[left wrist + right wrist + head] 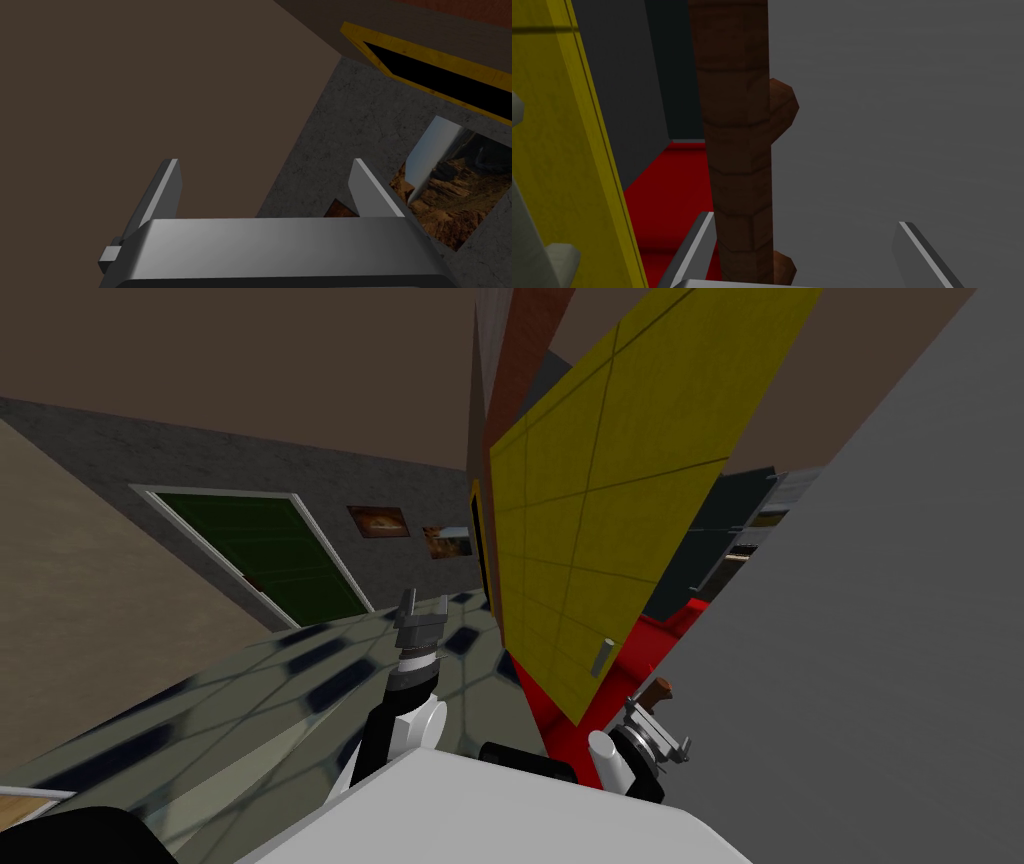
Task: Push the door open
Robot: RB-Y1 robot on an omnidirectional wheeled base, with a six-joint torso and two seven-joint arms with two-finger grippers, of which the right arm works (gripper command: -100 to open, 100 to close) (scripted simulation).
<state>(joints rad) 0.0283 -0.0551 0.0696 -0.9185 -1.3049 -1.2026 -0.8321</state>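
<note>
Two doors show in the head view. At the left of the frame a green door [265, 553] in a pale frame sits in a rough dark wall [120, 448], with two small framed pictures [378, 520] to its right. Below them a floor [300, 678] of pale tiles with dark squares runs toward the centre. There the left gripper [424, 600] points up over it, and in its wrist view its fingers [367, 187] stand spread with nothing between them.

Right of centre the yellow door [590, 518], the one to be pushed, slants up through the frame. It is flat and scored into rectangular panels, with a small grey handle [601, 656] near its lower corner. A red floor [655, 638] shows past its edge.

At lower right the right gripper [672, 743] sits below the handle, close to a plain grey wall [880, 638]. Its wrist view has the door at the left edge. Next to that a brown post [737, 150] of stacked, blocky segments with rounded knobs rises just inside one finger [692, 250]. The fingers are wide apart and clamp nothing. Whether the post touches that finger cannot be told.
</note>
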